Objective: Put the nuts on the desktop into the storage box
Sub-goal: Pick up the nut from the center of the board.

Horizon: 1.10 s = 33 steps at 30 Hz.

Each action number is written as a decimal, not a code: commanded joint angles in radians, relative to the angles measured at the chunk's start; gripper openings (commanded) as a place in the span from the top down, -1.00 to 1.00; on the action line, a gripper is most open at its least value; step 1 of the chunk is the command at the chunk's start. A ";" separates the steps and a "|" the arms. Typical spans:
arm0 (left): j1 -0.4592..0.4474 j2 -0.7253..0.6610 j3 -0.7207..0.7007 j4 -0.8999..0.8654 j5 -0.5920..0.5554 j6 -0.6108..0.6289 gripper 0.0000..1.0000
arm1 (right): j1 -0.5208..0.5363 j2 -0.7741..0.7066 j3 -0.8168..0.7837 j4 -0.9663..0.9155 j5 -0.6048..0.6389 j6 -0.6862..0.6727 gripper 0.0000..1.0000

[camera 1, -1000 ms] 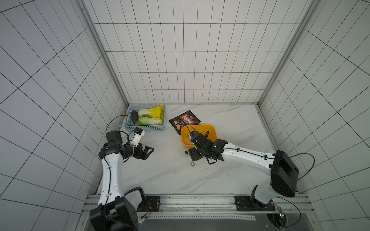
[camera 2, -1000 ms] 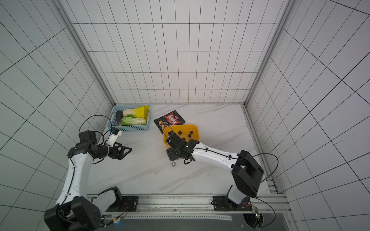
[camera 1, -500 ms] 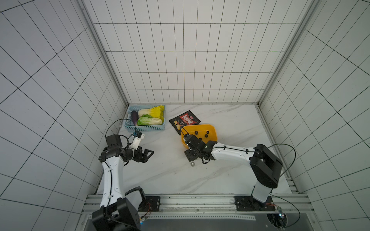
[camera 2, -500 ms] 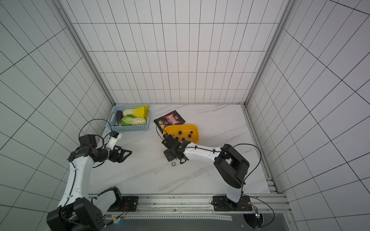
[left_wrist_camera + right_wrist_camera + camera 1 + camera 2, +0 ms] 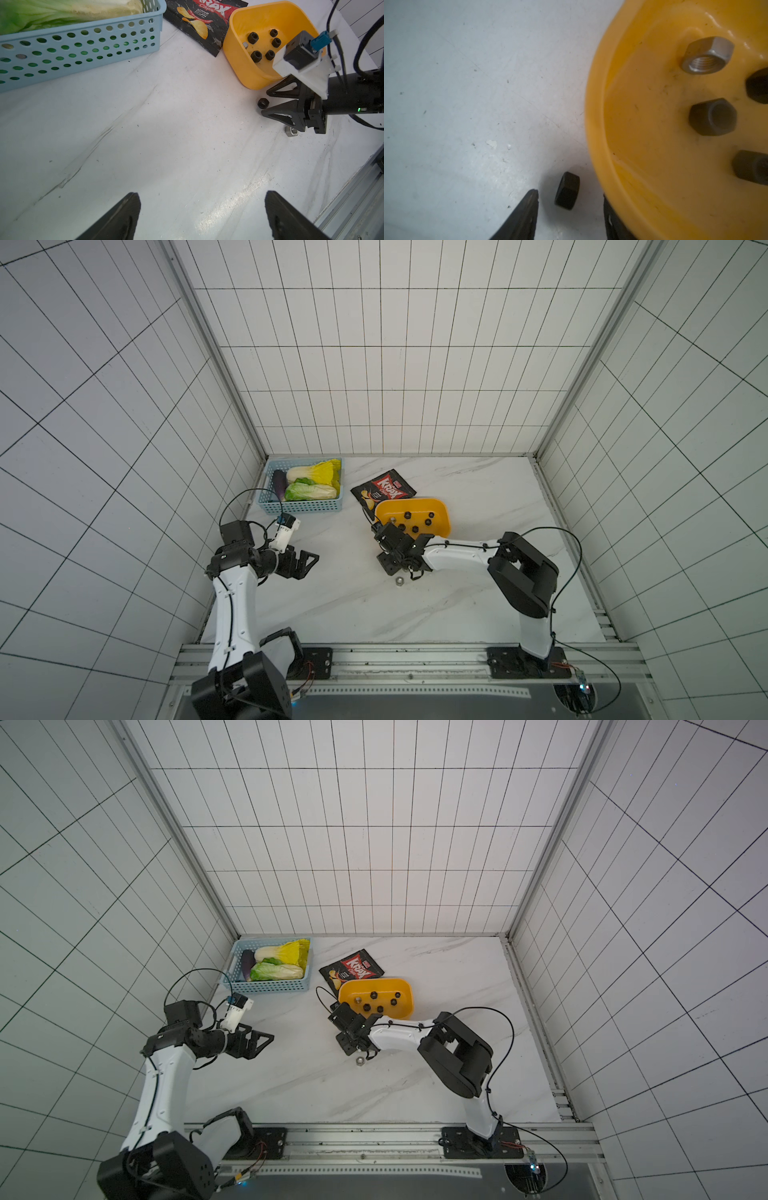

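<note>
The yellow storage box holds several black nuts and a silver one. Just outside its wall a black nut stands on edge on the white desktop. My right gripper is open, its fingers either side of this nut with a gap on each side. A silver nut lies on the desktop beside that gripper. My left gripper hovers wide open over bare desktop, holding nothing.
A light blue perforated basket of vegetables stands at the back left. A black chips bag lies behind the box, touching it. A metal rail runs along the front edge, and tiled walls close in three sides.
My right arm has folded its elbow inward and its gripper has slid a little left, with the jaws narrowing around the black nut. The left arm has barely shifted.
</note>
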 commanded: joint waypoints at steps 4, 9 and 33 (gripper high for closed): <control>0.004 -0.003 -0.007 0.023 0.000 0.006 -0.95 | -0.019 0.045 0.053 0.013 -0.024 0.000 0.29; 0.003 0.003 -0.005 0.024 0.000 0.006 -0.95 | -0.019 0.044 0.053 0.009 -0.044 0.000 0.57; 0.003 -0.028 -0.019 -0.006 0.046 0.055 -0.96 | -0.019 -0.244 0.121 -0.236 -0.129 0.060 1.00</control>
